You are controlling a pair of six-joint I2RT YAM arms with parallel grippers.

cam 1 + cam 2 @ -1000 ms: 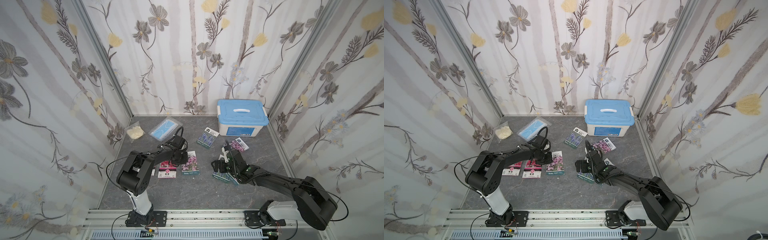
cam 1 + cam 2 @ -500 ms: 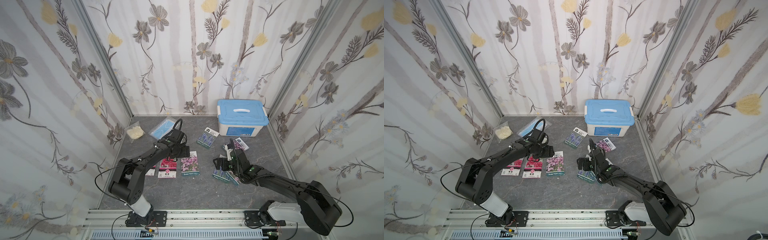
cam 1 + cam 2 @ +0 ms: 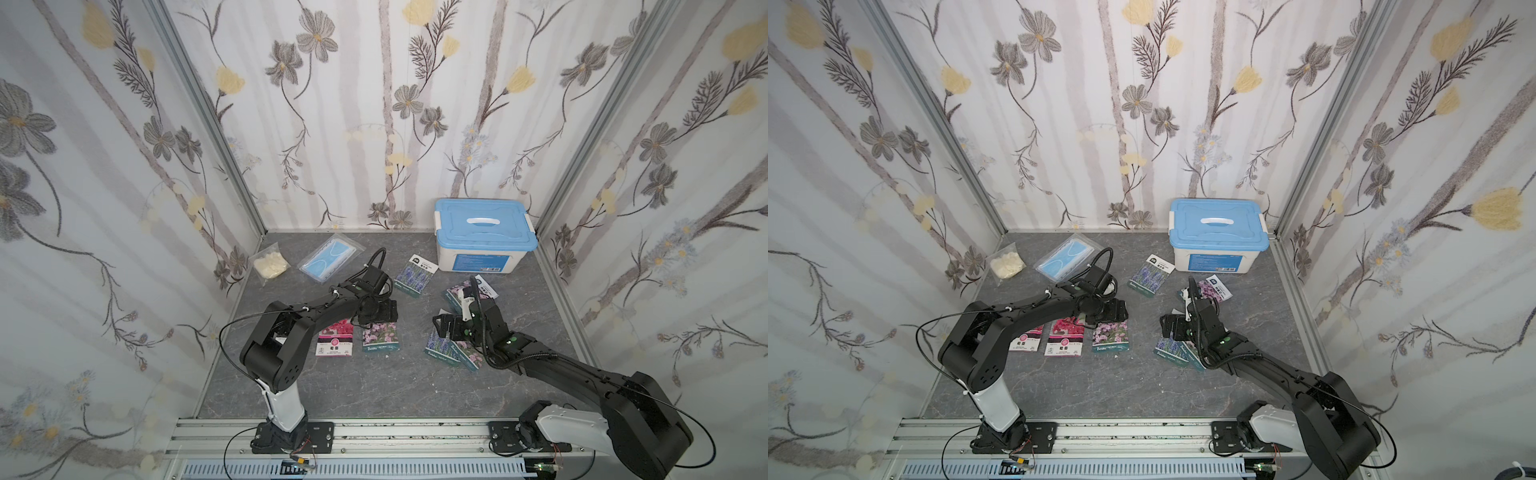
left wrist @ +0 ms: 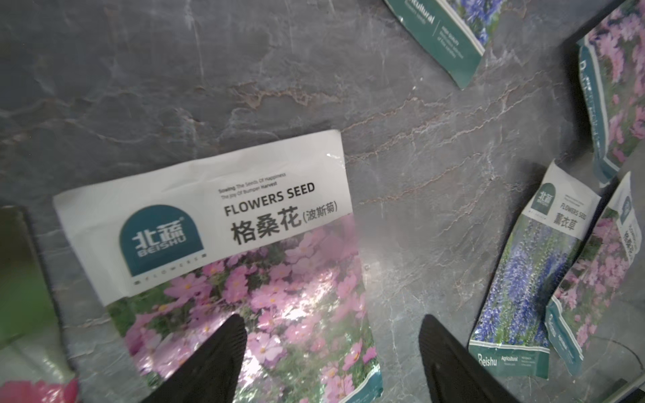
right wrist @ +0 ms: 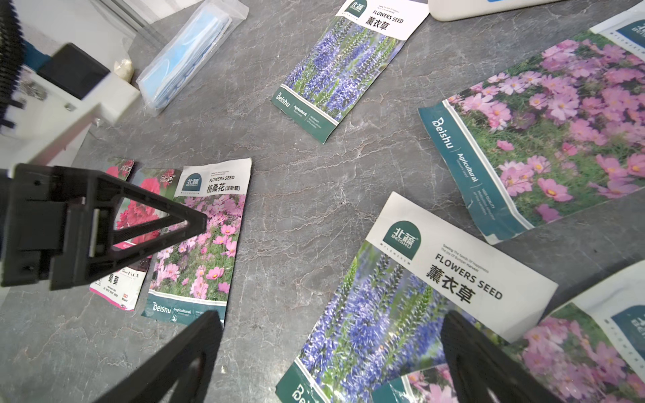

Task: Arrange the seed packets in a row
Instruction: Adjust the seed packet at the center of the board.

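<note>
Three seed packets lie side by side at the front left: two red ones and a pink one. My left gripper hovers open over the pink packet's far end, holding nothing. A lavender packet lies alone further back. On the right, a lavender packet and pink ones lie overlapping. My right gripper stands open just above that lavender packet, its fingers spread wide.
A blue-lidded white box stands at the back right. A clear bag with a blue face mask and a clear bag of cream stuff lie at the back left. Papered walls close in three sides.
My left gripper has opened and let go of the pink packet, which now lies flat beside the red one. The right gripper has stayed open over the right-hand pile.
</note>
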